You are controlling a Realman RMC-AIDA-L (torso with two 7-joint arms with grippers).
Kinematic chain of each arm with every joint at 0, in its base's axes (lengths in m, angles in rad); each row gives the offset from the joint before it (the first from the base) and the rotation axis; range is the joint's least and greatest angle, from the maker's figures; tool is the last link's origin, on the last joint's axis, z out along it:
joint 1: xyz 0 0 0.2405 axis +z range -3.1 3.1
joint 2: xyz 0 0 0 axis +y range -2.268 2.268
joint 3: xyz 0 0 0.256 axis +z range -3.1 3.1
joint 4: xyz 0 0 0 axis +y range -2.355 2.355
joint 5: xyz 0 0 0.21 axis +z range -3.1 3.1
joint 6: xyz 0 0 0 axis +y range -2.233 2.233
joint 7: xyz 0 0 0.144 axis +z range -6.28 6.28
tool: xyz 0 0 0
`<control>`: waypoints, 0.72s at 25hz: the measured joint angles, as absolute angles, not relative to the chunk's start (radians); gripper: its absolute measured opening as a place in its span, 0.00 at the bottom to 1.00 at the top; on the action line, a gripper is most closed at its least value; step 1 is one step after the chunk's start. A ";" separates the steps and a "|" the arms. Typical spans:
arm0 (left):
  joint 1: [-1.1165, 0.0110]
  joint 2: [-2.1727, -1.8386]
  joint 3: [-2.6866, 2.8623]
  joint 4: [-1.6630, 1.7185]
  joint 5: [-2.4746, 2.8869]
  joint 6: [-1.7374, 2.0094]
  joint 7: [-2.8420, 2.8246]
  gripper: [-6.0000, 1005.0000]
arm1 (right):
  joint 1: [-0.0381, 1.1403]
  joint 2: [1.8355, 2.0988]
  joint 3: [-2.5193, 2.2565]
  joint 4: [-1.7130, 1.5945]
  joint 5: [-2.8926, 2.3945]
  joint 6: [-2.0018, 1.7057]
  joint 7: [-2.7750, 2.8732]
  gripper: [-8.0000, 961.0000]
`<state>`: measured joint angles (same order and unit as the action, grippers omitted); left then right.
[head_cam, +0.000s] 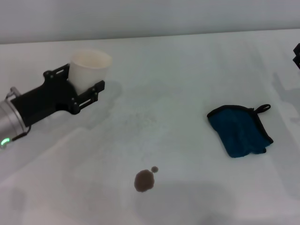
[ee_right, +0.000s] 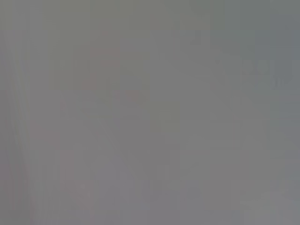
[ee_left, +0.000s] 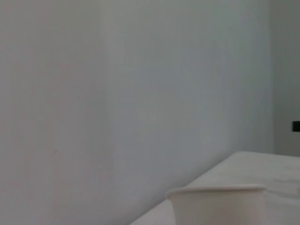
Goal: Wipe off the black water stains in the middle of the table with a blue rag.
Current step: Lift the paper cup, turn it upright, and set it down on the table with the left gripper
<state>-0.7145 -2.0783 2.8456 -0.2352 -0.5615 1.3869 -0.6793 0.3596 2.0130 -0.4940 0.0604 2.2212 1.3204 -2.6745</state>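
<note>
Between the fingers of the left end effector (head_cam: 89, 93) sits a white paper cup (head_cam: 89, 68), pinched and held upright above the table (head_cam: 187, 61), likely so it can't drip. I cannot see inside the cup. Well away from that end effector, nearer the robot, lie the black water stains (head_cam: 144, 180). Off to its right rests the blue rag (head_cam: 240, 131), untouched. Only a dark bit of the right arm (head_cam: 296, 55) shows, so its grip I cannot tell.

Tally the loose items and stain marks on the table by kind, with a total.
Paper cup, held in the left gripper: 1
Blue rag: 1
Dark stain marks: 2, a big blot and a tiny dot
Total: 4
</note>
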 joint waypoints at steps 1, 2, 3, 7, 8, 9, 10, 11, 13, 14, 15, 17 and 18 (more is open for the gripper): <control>-0.697 -2.079 2.846 -0.212 -0.580 1.376 -0.670 0.61 | 0.359 2.013 -0.494 0.054 2.221 1.318 -2.673 0.87; -0.684 -2.079 2.846 -0.197 -0.591 1.364 -0.662 0.61 | 0.359 2.013 -0.494 0.047 2.221 1.317 -2.671 0.87; -0.677 -2.079 2.845 -0.186 -0.598 1.356 -0.657 0.61 | 0.359 2.013 -0.494 0.043 2.221 1.315 -2.669 0.87; -0.639 -2.080 2.846 -0.130 -0.609 1.292 -0.626 0.61 | 0.357 2.011 -0.496 0.023 2.221 1.306 -2.659 0.87; -0.631 -2.080 2.845 -0.115 -0.610 1.276 -0.615 0.61 | 0.355 2.010 -0.499 0.018 2.221 1.306 -2.653 0.87; -0.625 -2.080 2.846 -0.106 -0.610 1.266 -0.607 0.60 | 0.353 2.010 -0.501 0.014 2.221 1.306 -2.647 0.87; -0.614 -2.080 2.846 -0.086 -0.610 1.246 -0.589 0.60 | 0.350 2.009 -0.503 0.011 2.221 1.307 -2.640 0.87; -0.606 -2.080 2.845 -0.071 -0.609 1.230 -0.571 0.60 | 0.347 2.009 -0.504 0.008 2.221 1.309 -2.634 0.87; -0.591 -2.080 2.845 -0.042 -0.606 1.206 -0.533 0.60 | 0.337 2.007 -0.505 0.002 2.221 1.313 -2.626 0.87; -0.583 -2.080 2.846 -0.030 -0.605 1.196 -0.514 0.60 | 0.333 2.007 -0.505 0.000 2.221 1.314 -2.624 0.87; -0.577 -2.080 2.845 -0.022 -0.605 1.192 -0.498 0.60 | 0.329 2.007 -0.506 -0.001 2.221 1.314 -2.623 0.87; -0.563 -2.080 2.846 -0.011 -0.605 1.182 -0.465 0.59 | 0.322 2.006 -0.509 -0.002 2.221 1.314 -2.623 0.87; -0.556 -2.080 2.846 -0.005 -0.606 1.176 -0.450 0.59 | 0.319 2.006 -0.512 -0.002 2.221 1.314 -2.623 0.87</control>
